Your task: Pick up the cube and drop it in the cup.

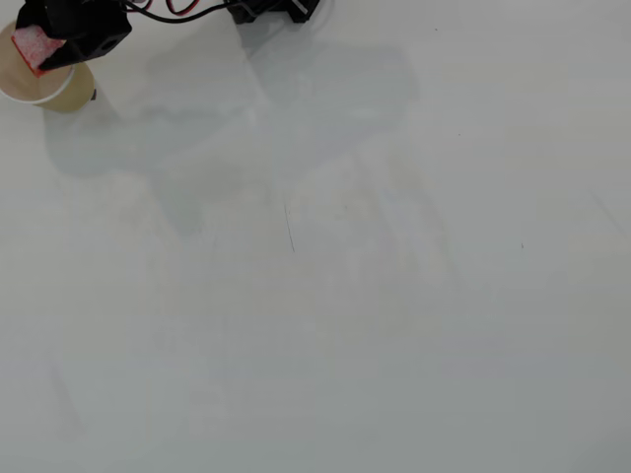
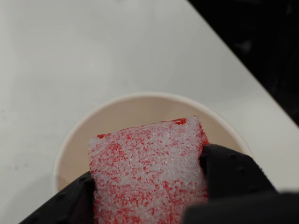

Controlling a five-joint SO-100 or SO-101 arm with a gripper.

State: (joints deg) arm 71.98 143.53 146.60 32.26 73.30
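Note:
The cube (image 2: 147,175), red with whitish worn faces, fills the lower middle of the wrist view, clamped between two black fingers (image 2: 231,175). My gripper (image 2: 147,186) is shut on it and holds it right above the mouth of the cup (image 2: 140,105), whose cream inside and round rim show behind the cube. In the overhead view the cup (image 1: 35,91) stands at the far top-left corner, with the black gripper (image 1: 44,49) over it and the cube (image 1: 36,44) showing as a small red-and-white patch above the opening.
The white table (image 1: 325,276) stretches wide below and to the right of the cup. Its edge (image 2: 243,70) runs diagonally at the right of the wrist view, dark beyond it. The arm's base and wires (image 1: 266,10) sit at the top edge.

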